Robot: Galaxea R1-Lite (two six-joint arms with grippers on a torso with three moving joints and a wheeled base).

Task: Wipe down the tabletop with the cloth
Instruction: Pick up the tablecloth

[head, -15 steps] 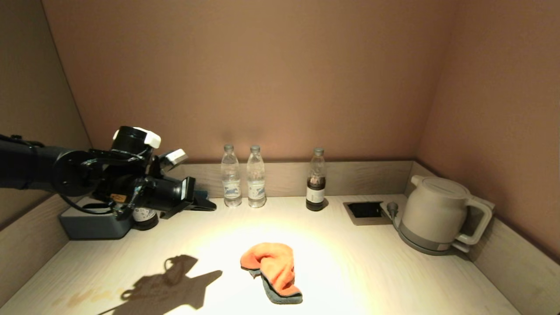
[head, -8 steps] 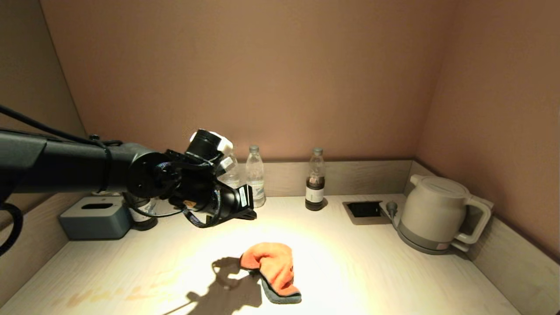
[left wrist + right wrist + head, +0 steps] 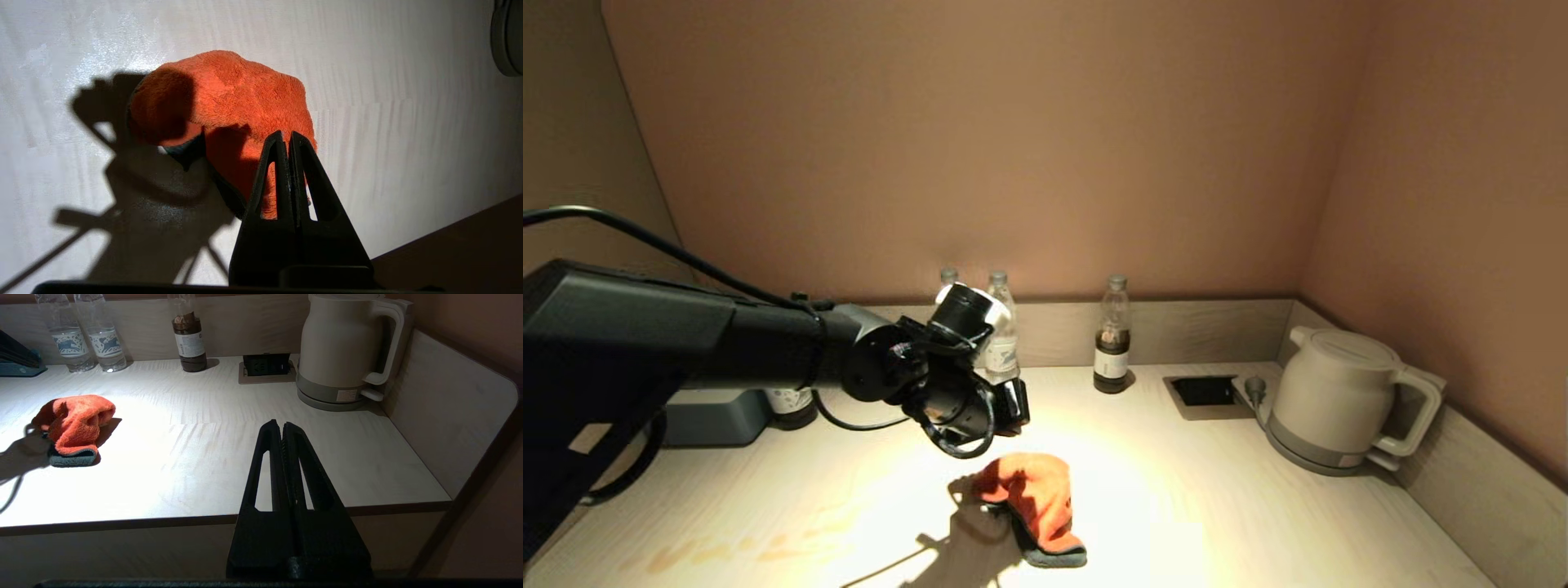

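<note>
Left end effector [image 3: 1013, 412] has swung in from the tissue box side, now above the cloth [image 3: 1033, 502], fingers pressed together, empty. Must open before grasping; counter [image 3: 1217, 490] unwiped.

tabletop [image 3: 1258, 506]: pale wood grain, smooth, faint sheen under the lamp
rim [image 3: 1192, 331]: grey-toned wood grain, matt, behind the tabletop
cloth [image 3: 1033, 494]: fuzzy orange-red pile, soft; dark grey underside showing at its near end
left gripper [image 3: 287, 141]: black plastic, matt, just above the cloth
right gripper [image 3: 282, 428]: the same matt black plastic
kettle [image 3: 1331, 396]: cream plastic, smooth, satin
water bottles [image 3: 88, 339]: clear plastic, glossy, paper labels
dark bottle [image 3: 1112, 343]: clear and glossy, pale label
tissue box [image 3: 715, 415]: blue-grey, matt
</note>
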